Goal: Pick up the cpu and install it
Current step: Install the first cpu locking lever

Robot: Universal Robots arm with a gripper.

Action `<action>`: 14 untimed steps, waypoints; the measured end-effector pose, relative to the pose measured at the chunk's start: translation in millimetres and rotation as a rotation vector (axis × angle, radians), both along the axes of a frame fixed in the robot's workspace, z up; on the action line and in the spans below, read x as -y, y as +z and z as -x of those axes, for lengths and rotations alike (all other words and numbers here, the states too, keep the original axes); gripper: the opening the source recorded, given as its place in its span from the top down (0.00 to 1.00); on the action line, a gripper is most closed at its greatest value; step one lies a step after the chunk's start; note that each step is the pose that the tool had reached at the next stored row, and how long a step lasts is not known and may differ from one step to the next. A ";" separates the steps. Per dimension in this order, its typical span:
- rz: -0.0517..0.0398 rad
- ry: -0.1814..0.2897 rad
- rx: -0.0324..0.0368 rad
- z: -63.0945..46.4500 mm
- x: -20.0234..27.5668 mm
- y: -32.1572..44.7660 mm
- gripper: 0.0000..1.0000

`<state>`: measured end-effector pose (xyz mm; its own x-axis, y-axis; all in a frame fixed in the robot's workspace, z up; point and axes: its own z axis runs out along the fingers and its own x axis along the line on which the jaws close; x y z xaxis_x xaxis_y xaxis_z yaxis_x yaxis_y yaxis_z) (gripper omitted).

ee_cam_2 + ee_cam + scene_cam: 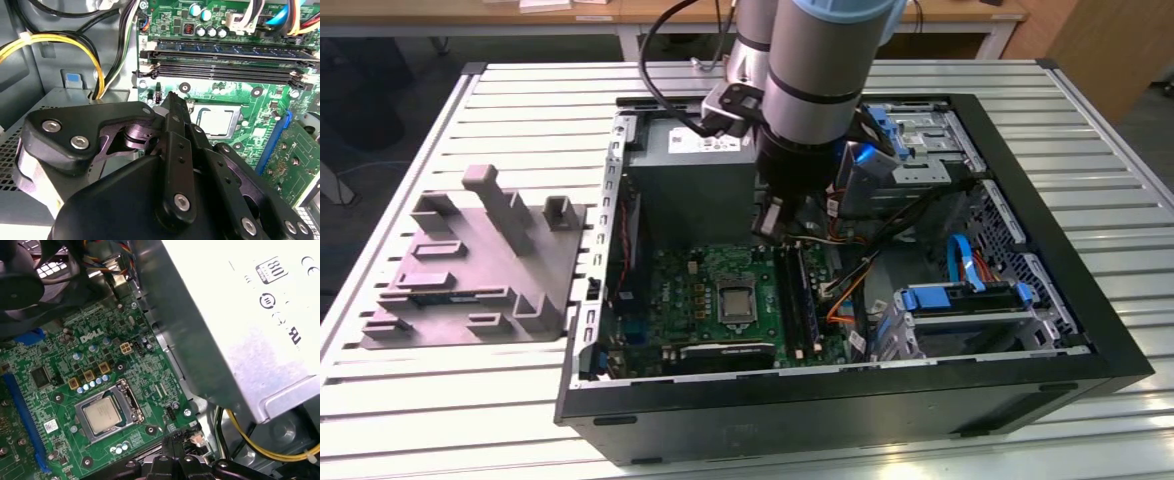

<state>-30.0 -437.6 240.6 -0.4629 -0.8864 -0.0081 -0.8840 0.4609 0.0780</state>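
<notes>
Sitting flat in its metal socket frame (107,412), the square silver cpu (103,414); black tool (172,100) apparently pinched together, empty.

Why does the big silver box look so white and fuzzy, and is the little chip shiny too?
In the first wrist view the power supply box sits close to the camera, catches bright glare and looks soft; the cpu gleams mildly and looks sharp. In the second wrist view the cpu looks washed-out pale.
</notes>
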 end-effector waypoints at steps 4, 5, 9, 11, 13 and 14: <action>-0.0002 0.000 0.0001 3.3 -1.6 -0.9 0.89; -0.0001 0.000 0.0000 3.5 -2.1 -1.0 0.89; -0.0005 0.000 0.0001 3.5 -3.6 -1.4 0.89; -0.0004 0.000 0.0001 3.5 -3.9 -1.4 0.89; -0.0004 0.000 0.0001 3.4 -4.9 -1.4 0.89; -0.0004 0.000 0.0001 3.4 -5.7 -1.4 0.89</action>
